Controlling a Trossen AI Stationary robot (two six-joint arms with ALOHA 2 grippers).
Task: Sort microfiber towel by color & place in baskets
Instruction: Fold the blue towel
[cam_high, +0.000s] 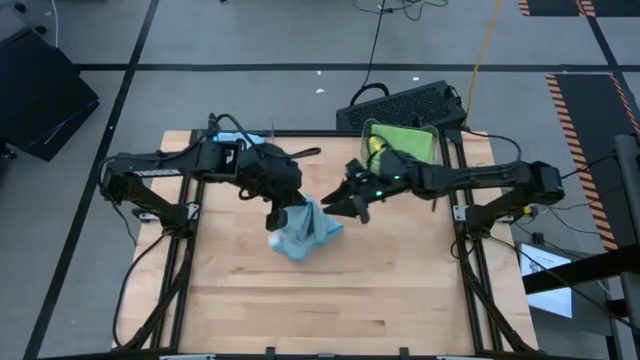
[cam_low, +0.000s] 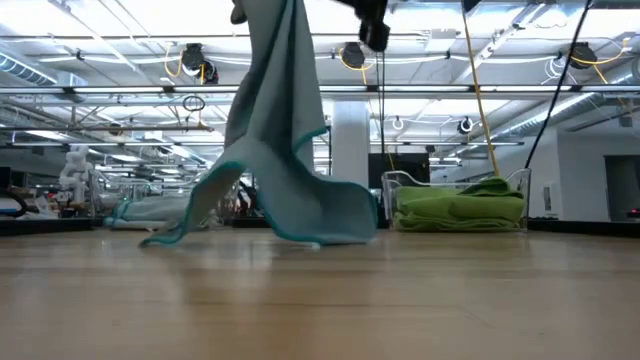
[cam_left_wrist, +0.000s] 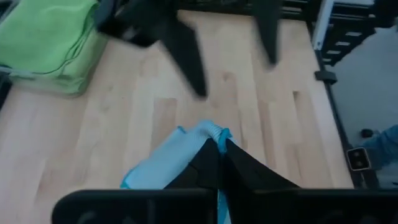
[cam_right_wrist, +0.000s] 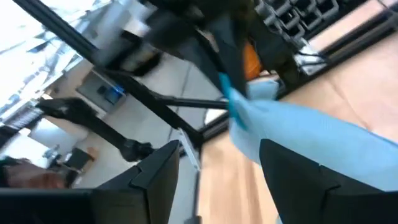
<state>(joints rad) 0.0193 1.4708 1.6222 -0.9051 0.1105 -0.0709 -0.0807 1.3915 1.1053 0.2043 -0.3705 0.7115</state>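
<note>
A light blue microfiber towel (cam_high: 308, 232) hangs in the middle of the table from my left gripper (cam_high: 280, 218), which is shut on it. In the low view the towel (cam_low: 285, 150) drapes from the top of the picture. My right gripper (cam_high: 345, 205) stands open just right of the towel's top, with nothing between its fingers (cam_right_wrist: 155, 177). Green towels (cam_high: 400, 142) lie in a clear basket (cam_low: 520, 185) at the far right corner. More pale blue cloth (cam_low: 150, 210) lies at the far left; I cannot tell whether it is in a basket. My left gripper pinches a bunched piece of the towel's teal-hemmed edge (cam_left_wrist: 214, 132) between its two fingers, which slant down. How many layers it has does not show. The towel hangs slack below the fingers, and its lower end (cam_low: 310, 232) lies spread on the table.
A black object (cam_high: 405, 105) lies beyond the table's far edge behind the green basket. Dark frame rails (cam_high: 470, 250) run along both sides of the table. Bare wood (cam_high: 320, 300) stretches toward the near edge.
</note>
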